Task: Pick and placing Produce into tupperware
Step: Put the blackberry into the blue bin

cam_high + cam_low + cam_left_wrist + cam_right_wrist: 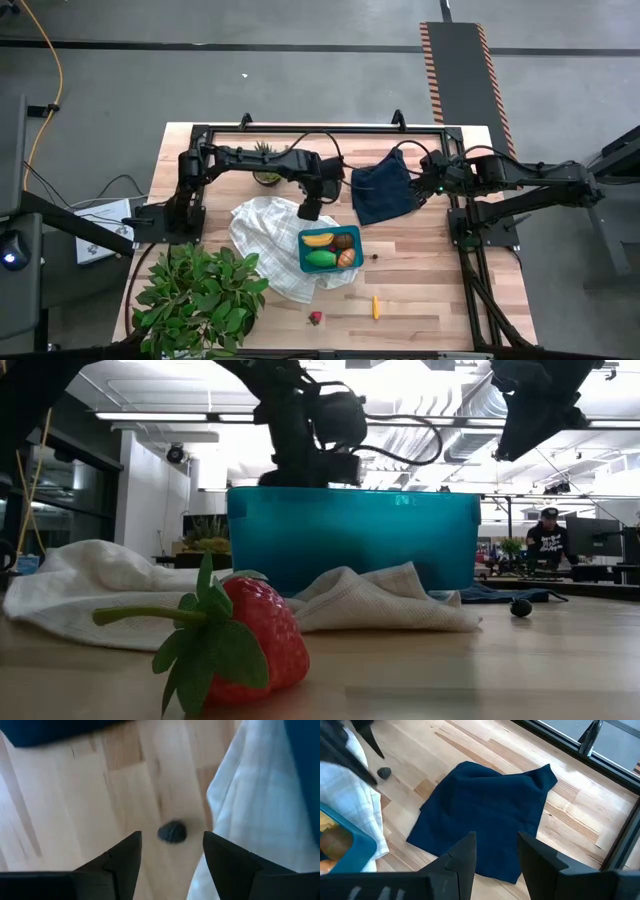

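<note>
left gripper spread over berry beside cloth | right gripper parted, empty | risk: berry rolls off, misses box

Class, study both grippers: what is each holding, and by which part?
Nothing is held. The left gripper stands open over a dark berry on the table; the right gripper is open above the navy cloth.

One tupperware (four produce pieces inside), one strawberry, one carrot, two dark berries.
</note>
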You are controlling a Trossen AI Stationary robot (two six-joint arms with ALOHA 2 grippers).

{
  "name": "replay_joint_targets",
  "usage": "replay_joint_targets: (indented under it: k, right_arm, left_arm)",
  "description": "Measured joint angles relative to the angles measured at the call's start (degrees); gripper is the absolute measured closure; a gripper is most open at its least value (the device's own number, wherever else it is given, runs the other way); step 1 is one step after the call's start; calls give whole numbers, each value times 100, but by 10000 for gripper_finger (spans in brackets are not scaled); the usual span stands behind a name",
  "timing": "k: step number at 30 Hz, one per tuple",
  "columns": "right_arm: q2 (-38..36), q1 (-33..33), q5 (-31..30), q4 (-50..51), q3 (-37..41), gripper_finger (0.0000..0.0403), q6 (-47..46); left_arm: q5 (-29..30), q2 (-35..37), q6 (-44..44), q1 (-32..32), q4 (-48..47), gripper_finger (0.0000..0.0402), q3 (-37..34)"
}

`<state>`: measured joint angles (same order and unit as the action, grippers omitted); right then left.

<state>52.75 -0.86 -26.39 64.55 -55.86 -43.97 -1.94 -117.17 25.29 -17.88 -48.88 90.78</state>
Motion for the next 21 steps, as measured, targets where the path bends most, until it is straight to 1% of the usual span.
replay_joint_targets:
  k: [2, 5, 7, 9, 16, 21]
  right_arm:
    - [0, 0, 0, -62, 0, 269, -2]
    - [1, -1, 0, -180, 0, 269, -9]
    - [0, 0, 8, -255, 0, 269, -9]
    - [2, 0, 17, -352, 0, 269, -5]
    - [2, 0, 198, -544, 0, 269, 49]
    - [1, 0, 291, -594, 0, 269, 124]
  left_arm:
    - [15, -45, -586, 54, 173, 204, 0]
    - [188, -46, -2280, 69, 193, 210, -3]
    - [191, -46, -3385, 62, 138, 214, -2]
    - [196, -47, -4127, 58, 83, 219, -2]
    - [0, -47, -5650, 67, -72, 234, -2]
    - [4, -47, -6555, 49, -93, 235, -2]
